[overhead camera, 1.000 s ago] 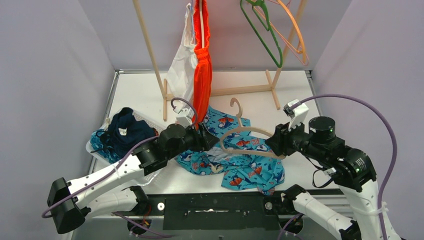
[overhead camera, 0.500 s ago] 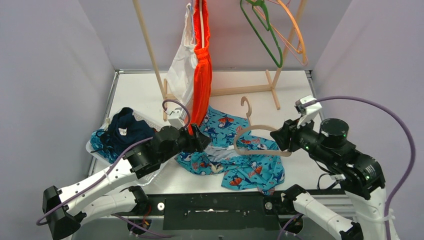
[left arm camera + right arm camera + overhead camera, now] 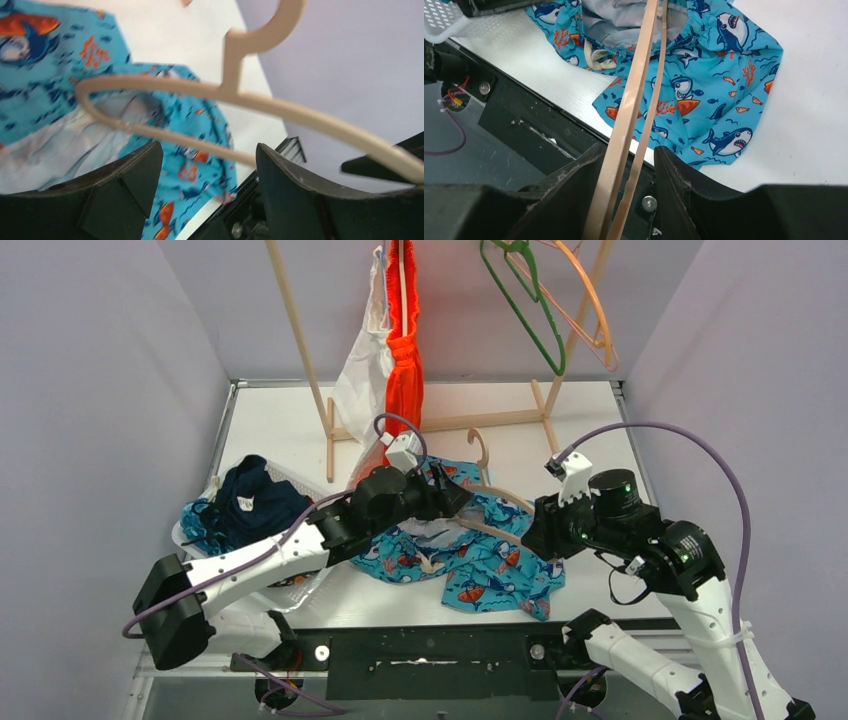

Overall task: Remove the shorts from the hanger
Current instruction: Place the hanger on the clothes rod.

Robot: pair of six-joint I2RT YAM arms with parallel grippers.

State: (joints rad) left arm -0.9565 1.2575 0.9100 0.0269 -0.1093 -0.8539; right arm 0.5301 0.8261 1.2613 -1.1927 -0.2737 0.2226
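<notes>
The teal shark-print shorts [image 3: 495, 575] lie crumpled on the white table, seen also in the right wrist view [image 3: 719, 90] and the left wrist view [image 3: 192, 127]. A beige hanger [image 3: 487, 498] is tilted over them, its far end at the open waistband. My right gripper [image 3: 537, 532] is shut on the near end of the hanger [image 3: 639, 75], both bars between its fingers [image 3: 629, 175]. My left gripper [image 3: 452, 495] hovers open beside the hanger [image 3: 240, 95], and the lower bar crosses just beyond its fingertips [image 3: 210, 170]. Bright orange shorts [image 3: 403, 360] hang on the wooden rack.
A white garment [image 3: 362, 370] hangs next to the orange shorts. Green [image 3: 528, 310] and orange [image 3: 592, 310] empty hangers hang on the rack [image 3: 300, 340]. A white basket [image 3: 215, 488] at left holds navy and blue shorts [image 3: 245, 505]. The table's front edge [image 3: 549, 75] is close.
My left arm has reached right to the hanger and its jaws have spread a little. My right arm has turned the hanger a little and lowered it toward the teal shorts.
</notes>
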